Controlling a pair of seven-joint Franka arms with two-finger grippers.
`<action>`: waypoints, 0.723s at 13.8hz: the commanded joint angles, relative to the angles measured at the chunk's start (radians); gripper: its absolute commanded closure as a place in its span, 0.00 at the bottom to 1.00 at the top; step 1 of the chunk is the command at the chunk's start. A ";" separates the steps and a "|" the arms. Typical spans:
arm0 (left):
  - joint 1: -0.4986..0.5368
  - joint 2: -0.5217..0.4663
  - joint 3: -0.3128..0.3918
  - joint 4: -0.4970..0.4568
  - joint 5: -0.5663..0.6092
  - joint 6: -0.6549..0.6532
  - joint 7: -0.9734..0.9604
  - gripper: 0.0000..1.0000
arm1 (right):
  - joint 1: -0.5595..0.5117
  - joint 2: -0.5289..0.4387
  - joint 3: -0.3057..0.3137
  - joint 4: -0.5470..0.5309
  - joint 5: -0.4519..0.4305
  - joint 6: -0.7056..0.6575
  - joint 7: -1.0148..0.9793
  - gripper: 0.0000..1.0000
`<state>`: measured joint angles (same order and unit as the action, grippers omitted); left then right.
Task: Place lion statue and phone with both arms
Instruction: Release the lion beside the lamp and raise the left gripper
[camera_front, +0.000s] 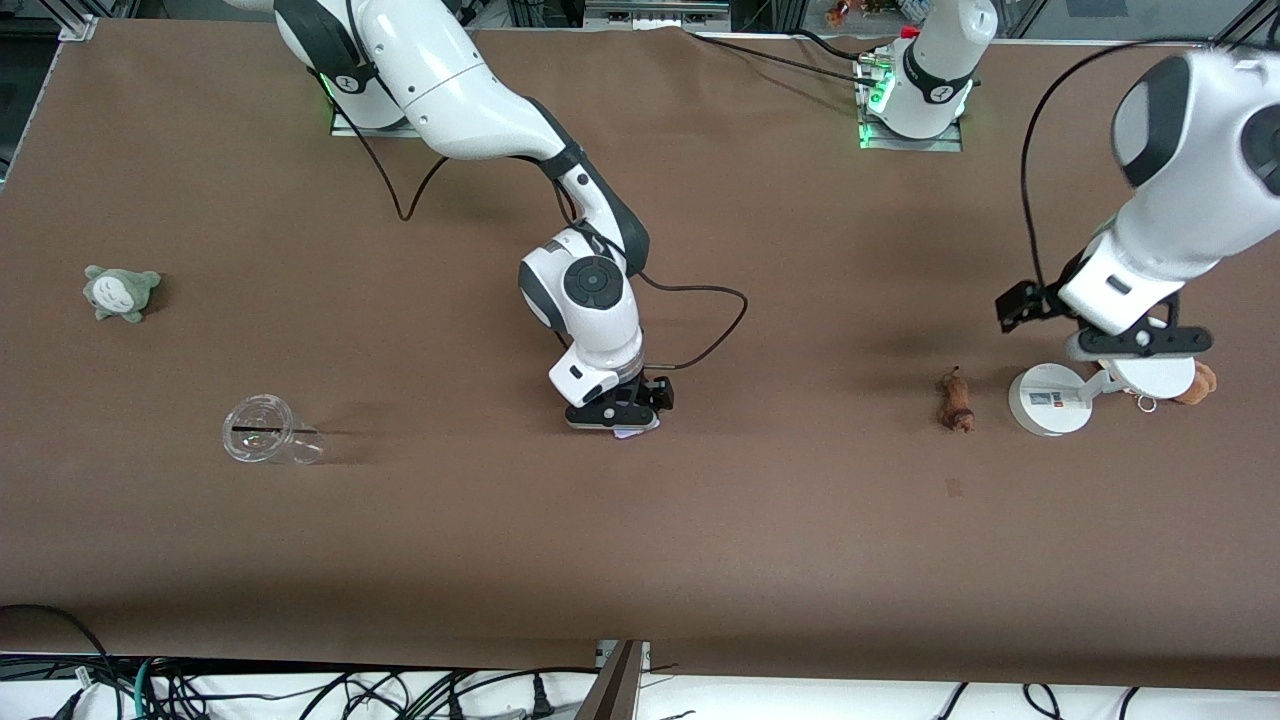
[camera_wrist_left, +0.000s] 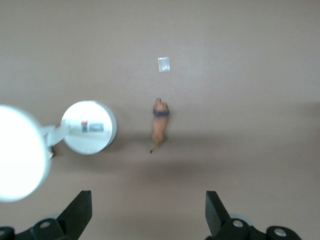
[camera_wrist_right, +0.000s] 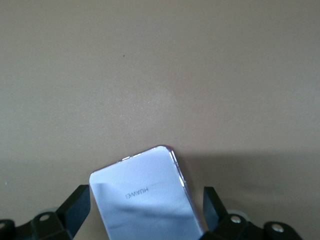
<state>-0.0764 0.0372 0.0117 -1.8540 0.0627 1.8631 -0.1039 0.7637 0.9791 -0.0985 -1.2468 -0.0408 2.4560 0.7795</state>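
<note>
The phone (camera_wrist_right: 145, 192), pale lavender-white with a brand mark on its face, lies skewed between my right gripper's (camera_wrist_right: 145, 210) spread fingers, with a gap showing on one side. In the front view the right gripper (camera_front: 622, 418) is down at the table's middle, and only the phone's edge (camera_front: 636, 432) shows under it. The lion statue (camera_front: 957, 400), small and reddish-brown, lies on the table toward the left arm's end. My left gripper (camera_front: 1135, 350) hangs open and empty above the white stand (camera_front: 1045, 400). In the left wrist view (camera_wrist_left: 147, 212) the lion (camera_wrist_left: 160, 125) lies ahead of it.
A tan-brown plush toy (camera_front: 1197, 384) sits by the stand's disc (camera_wrist_left: 17, 152). A grey-green plush toy (camera_front: 120, 292) and a clear cup (camera_front: 268, 430) standing upright are toward the right arm's end. A small pale patch (camera_wrist_left: 164, 64) marks the table near the lion.
</note>
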 joint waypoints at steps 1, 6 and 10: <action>0.009 -0.033 -0.009 0.079 0.011 -0.146 0.009 0.00 | 0.009 0.015 -0.006 0.015 -0.053 0.008 0.010 0.00; 0.014 -0.040 -0.001 0.197 0.012 -0.246 0.038 0.00 | 0.016 0.026 -0.006 0.013 -0.054 0.009 0.015 0.00; 0.024 -0.036 0.016 0.243 0.012 -0.274 0.155 0.00 | 0.028 0.041 -0.006 0.009 -0.054 0.047 0.015 0.00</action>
<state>-0.0646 -0.0139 0.0260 -1.6557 0.0627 1.6313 0.0024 0.7835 1.0038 -0.0982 -1.2469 -0.0800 2.4765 0.7796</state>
